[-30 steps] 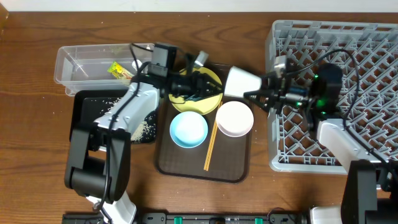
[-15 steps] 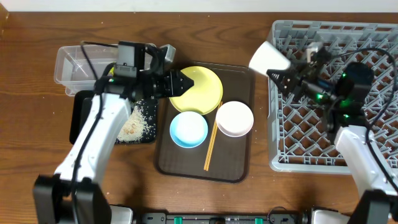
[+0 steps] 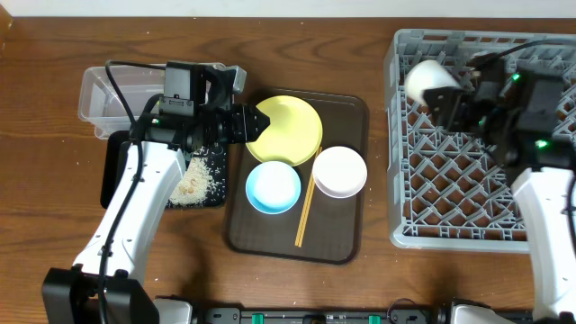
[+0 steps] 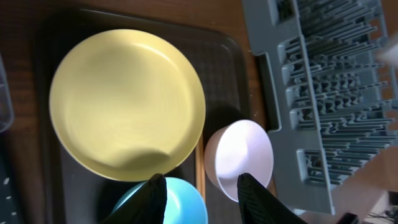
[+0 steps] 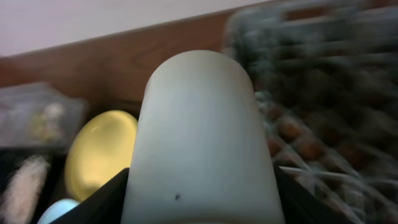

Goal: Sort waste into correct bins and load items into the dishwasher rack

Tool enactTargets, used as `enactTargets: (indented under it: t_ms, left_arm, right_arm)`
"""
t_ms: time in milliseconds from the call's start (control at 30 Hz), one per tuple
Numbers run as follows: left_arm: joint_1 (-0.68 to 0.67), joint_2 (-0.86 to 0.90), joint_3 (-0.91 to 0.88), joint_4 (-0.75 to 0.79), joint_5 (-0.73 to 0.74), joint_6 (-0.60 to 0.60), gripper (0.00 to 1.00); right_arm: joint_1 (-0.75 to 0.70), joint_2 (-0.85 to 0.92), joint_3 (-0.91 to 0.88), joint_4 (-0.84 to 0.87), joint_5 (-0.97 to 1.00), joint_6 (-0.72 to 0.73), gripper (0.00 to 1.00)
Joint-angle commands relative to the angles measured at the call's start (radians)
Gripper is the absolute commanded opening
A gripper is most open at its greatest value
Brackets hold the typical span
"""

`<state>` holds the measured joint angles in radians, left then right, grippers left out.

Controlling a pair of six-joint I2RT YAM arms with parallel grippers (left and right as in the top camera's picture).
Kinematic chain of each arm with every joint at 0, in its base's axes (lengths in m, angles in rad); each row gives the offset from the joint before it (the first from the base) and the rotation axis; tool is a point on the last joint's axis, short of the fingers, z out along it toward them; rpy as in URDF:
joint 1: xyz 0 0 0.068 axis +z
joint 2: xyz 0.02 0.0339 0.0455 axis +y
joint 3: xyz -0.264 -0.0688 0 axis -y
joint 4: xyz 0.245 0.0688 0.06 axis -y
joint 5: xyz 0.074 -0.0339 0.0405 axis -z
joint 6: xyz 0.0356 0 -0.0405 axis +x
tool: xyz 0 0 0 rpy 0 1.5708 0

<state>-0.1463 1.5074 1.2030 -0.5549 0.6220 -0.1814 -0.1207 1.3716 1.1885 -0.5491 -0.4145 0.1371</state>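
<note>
My right gripper (image 3: 450,99) is shut on the small pale cup (image 3: 429,80) and holds it on its side above the back left of the grey dishwasher rack (image 3: 450,216). The cup fills the right wrist view (image 5: 202,137). My left gripper (image 3: 259,124) is open and empty, above the left rim of the yellow plate (image 3: 288,129). The left wrist view shows the plate (image 4: 127,99), white bowl (image 4: 239,158) and light blue bowl (image 4: 186,202). Chopsticks (image 3: 305,211) lie between the light blue bowl (image 3: 273,187) and white bowl (image 3: 339,172).
The dishes sit on a dark brown serving tray (image 3: 297,243). A clear tub (image 3: 108,90) stands at the back left, partly covered by my left arm. A black tray (image 3: 117,171) in front of it holds whitish crumbs (image 3: 193,180). The wrapper is hidden.
My right gripper has carried the cup right, from beside the serving tray to above the rack. My left gripper has drawn back left off the plate's middle to its left rim.
</note>
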Motion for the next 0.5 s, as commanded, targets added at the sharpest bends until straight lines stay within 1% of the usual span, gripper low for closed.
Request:
enactTargets:
  t_ms: [0,200,467]
  left_arm:
    - [0.000,-0.004,0.007,-0.003,-0.033,0.028,0.40]
    - [0.000,-0.004,0.007,-0.006,-0.033,0.028,0.41]
    - [0.000,-0.004,0.007,-0.006,-0.033,0.028,0.41]
  right_arm:
    - [-0.037,-0.025,0.113,-0.121,0.247,-0.041,0.01]
    - [-0.112,-0.025,0.188,-0.384,0.501,0.049,0.01]
    - [-0.247,0.025,0.188,-0.578,0.520,0.076,0.01]
